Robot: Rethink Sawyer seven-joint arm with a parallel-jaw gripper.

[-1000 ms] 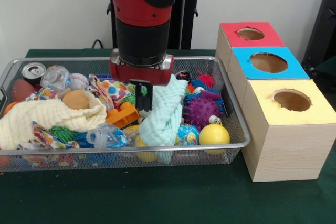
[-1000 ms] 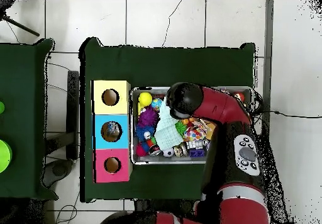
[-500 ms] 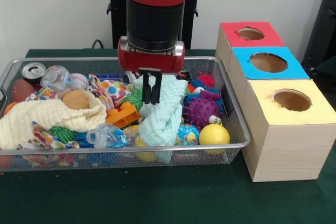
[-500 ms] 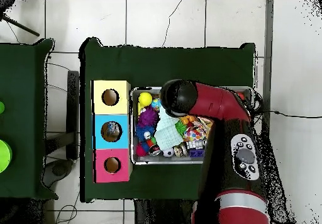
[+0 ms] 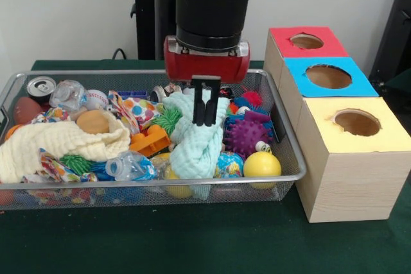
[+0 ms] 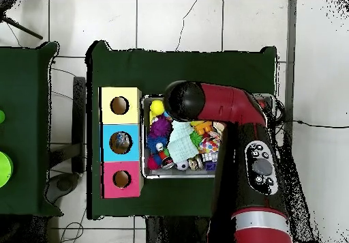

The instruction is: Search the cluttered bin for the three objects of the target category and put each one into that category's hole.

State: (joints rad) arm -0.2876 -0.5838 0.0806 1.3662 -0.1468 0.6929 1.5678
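My gripper [image 5: 205,122] hangs over the middle of the wire bin [image 5: 96,186]. Its two black fingers are pressed together, shut, with nothing seen between them. The tips sit just above a mint green cloth [image 5: 196,149] draped over the clutter. To the right of that cloth lie a purple spiky ball [image 5: 247,136] and a yellow ball [image 5: 261,163]. In the overhead view the red arm [image 6: 225,107] covers the gripper; the mint cloth [image 6: 179,143], purple ball [image 6: 161,127] and yellow ball [image 6: 157,107] show beside it.
Three wooden boxes with round holes stand right of the bin: red [image 5: 307,42], blue [image 5: 329,76], yellow [image 5: 357,122]. The bin's left half holds a cream cloth [image 5: 51,142], an orange toy [image 5: 151,139], a crushed bottle [image 5: 128,166], a can [image 5: 41,86] and a baseball [image 5: 96,99].
The arm has swung rightward in the front view and risen slightly, carrying the shut gripper from beside the orange toy to above the mint cloth. Nothing in the bin has moved.
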